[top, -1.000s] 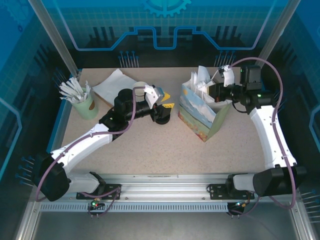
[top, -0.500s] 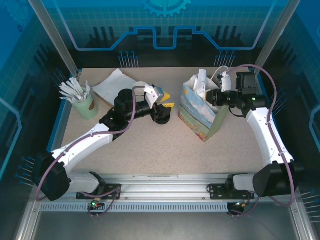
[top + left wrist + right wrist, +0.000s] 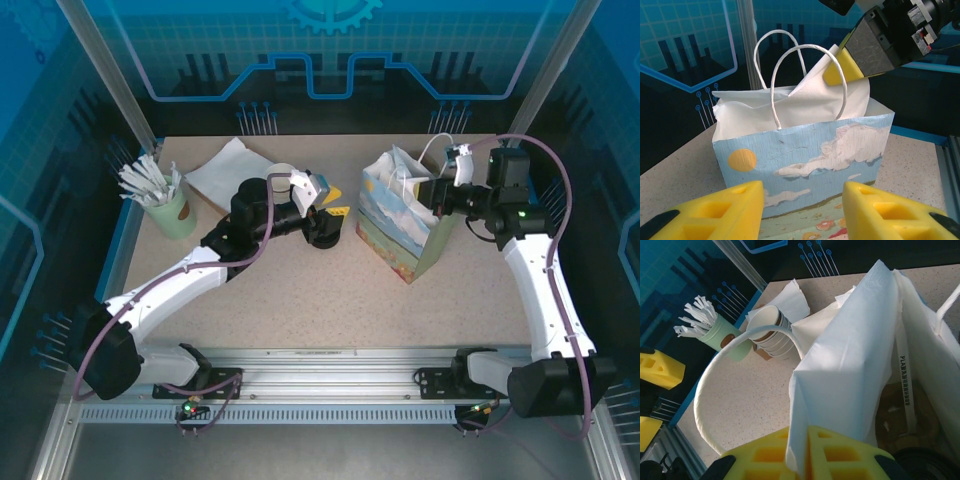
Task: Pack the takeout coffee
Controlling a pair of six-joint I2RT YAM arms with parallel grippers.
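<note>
My right gripper (image 3: 807, 452) pinches white paper at the mouth of the sky-printed paper bag (image 3: 805, 150); my left gripper (image 3: 802, 200), half-spread, is empty, and the black-lidded cup (image 3: 322, 235) is already in the bag.

A narrow white strip (image 3: 904, 385) is lying inside the paper bag (image 3: 398, 232), seen from the right wrist camera. It is running lengthwise down into the bag, just beside a tall fold of white paper (image 3: 840, 365). Small dark print is running along the strip, turned sideways and reading from the top downward. It is starting with the capital letters "PLA". A row of smaller characters is following them, looking like Chinese script but showing too small to read. In the overhead view, a pale gear emblem (image 3: 335, 12) is sitting as a sign at the top edge of the blue back panel (image 3: 200, 60), cut off by the frame.
</note>
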